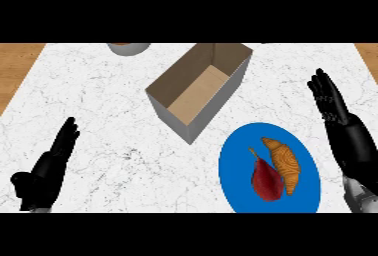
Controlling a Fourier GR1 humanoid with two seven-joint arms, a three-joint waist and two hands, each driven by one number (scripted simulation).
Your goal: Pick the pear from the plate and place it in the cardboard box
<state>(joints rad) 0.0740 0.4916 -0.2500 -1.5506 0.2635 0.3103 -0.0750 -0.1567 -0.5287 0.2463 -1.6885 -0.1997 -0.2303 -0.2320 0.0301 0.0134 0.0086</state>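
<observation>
A dark red pear [266, 179] lies on a blue plate [238, 170] at the lower right, with an orange croissant [286, 164] beside it on the right. An open cardboard box [198, 90] stands at the middle of the white marble counter, up and left of the plate. My right hand [332, 107] is open with straight fingers pointing up, just right of the plate and above its upper edge, touching nothing. My left hand [48, 167] is open at the lower left, far from the plate and the box.
A grey bowl [128, 48] is partly cut off at the top edge, left of the box. Wooden floor [16, 65] shows past the counter's left and right edges. Bare marble [125, 140] lies between my left hand and the box.
</observation>
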